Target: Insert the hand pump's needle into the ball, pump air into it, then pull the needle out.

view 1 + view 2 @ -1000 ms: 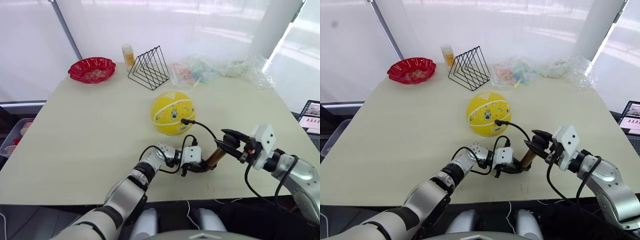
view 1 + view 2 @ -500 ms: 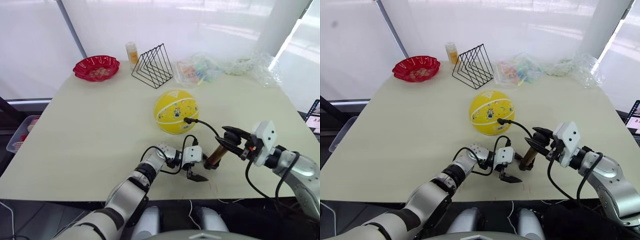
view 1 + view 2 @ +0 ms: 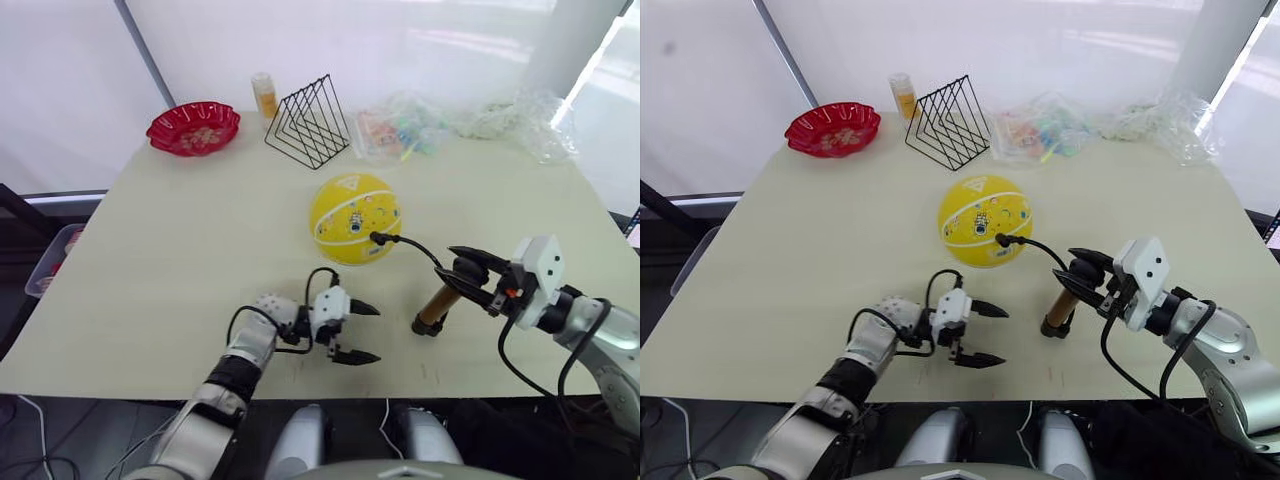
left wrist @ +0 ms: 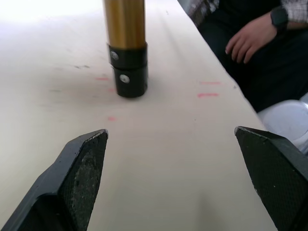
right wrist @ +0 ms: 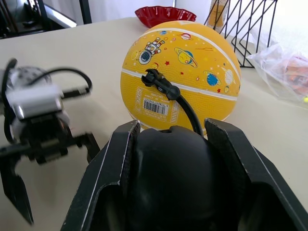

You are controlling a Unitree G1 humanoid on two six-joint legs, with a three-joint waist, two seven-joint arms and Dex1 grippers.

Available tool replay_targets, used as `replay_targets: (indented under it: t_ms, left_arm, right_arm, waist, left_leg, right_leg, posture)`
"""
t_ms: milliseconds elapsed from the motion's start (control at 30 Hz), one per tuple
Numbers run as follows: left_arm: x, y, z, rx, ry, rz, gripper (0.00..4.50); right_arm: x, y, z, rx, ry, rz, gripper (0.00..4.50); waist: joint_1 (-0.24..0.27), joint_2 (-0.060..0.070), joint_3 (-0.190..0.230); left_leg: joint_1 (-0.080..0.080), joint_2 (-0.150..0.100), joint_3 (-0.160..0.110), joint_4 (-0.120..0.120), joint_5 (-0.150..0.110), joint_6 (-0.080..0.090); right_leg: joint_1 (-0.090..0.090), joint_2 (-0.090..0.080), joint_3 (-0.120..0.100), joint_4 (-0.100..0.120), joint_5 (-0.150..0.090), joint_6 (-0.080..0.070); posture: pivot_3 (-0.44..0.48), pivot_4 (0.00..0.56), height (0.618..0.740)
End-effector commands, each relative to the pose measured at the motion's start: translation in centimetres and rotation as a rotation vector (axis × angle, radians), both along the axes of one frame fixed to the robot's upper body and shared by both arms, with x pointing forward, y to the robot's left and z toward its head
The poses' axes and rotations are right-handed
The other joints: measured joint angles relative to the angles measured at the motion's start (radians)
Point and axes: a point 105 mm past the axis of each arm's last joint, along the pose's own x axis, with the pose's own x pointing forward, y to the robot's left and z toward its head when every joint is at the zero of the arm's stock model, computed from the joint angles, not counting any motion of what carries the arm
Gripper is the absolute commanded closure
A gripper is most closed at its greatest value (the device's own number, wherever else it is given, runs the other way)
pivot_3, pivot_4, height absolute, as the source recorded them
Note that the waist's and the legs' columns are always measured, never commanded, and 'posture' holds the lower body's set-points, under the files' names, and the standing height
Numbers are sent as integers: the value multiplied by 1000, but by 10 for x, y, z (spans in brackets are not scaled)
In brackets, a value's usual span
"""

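Left eye view, change: half a second ago the left gripper (image 3: 354,332) was seen right against the base of the hand pump (image 3: 436,306); now it is drawn back toward the robot's left, fingers spread wide, with bare table (image 3: 180,250) between it and the pump. The base is no longer steadied by it (so any further stroke would rest on the right arm alone, and the pumping stage is judged to be closing or paused).

Left eye view, right side: the right gripper (image 3: 468,277) is clamped on the pump's black knob handle (image 3: 462,270).

Right eye view, ball: the ball (image 3: 984,221) is found round and full near the table's middle, just beyond the pump, with the black hose (image 3: 1032,247) arched from the pump's top to the needle (image 3: 997,239), whose fitting is seated in the ball's near face.

Left wrist view, pump axis: the brass cylinder is seen standing upright on its black end cap (image 4: 128,71), long axis near vertical, apart from both spread fingertips (image 4: 86,159). A person's hand (image 4: 250,41) is seen past the table edge.

Right wrist view, needle direction: the fitting (image 5: 155,79) is pointed into the ball beside a barcode label, at the white seam; extraction is not yet done.
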Motion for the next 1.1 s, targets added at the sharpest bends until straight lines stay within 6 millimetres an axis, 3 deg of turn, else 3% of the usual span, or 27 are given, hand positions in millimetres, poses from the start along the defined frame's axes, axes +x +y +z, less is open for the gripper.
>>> replay_targets:
  t_ms: [33,133,200,433,867,1000,1100]
  left_arm:
    - [-2,12,33,-95,-35,24,0]
    - [2,36,55,-124,-55,94,0]
    - [2,41,62,-136,-55,116,0]
    - [-14,76,92,-172,-80,178,0]
    - [-28,87,103,-183,-91,249,0]
    - [-29,84,107,-189,-95,244,0]
    - [-29,82,109,-193,-100,241,0]
  right_arm:
    - [-1,-4,-12,5,64,-6,2867]
    - [1,-9,-7,6,48,-14,2867]
    - [1,-12,-6,1,42,-14,2867]
    - [9,-28,23,14,-22,-34,2867]
    - [31,-60,78,-55,-212,-122,2867]
    - [39,-60,87,-116,-295,-134,2867]
    - [42,-51,79,-227,-350,-89,2867]
  waist:
    - [-2,0,2]
    - [-4,1,5]
    - [-3,3,7]
    - [-3,5,16]
    - [-5,9,26]
    - [-5,9,26]
    - [-5,9,26]
  left_leg:
    - [0,0,0,0,0,0]
    - [0,0,1,1,0,0]
    - [1,0,0,1,0,0]
    - [0,-1,1,1,1,-1]
    - [-7,-4,1,1,6,-9]
    - [-7,-4,1,1,6,-9]
    - [-7,-6,1,1,6,-9]
  right_leg:
    - [0,0,1,0,0,0]
    - [0,0,1,0,0,0]
    - [0,2,1,1,0,0]
    - [-1,1,1,2,0,1]
    - [-9,2,1,5,1,3]
    - [-9,2,2,5,1,3]
    - [-9,2,2,5,1,3]
  posture:
    - [0,150,737]
    - [0,150,737]
    - [0,150,737]
    - [0,150,737]
    - [0,150,737]
    - [0,150,737]
    - [0,150,737]
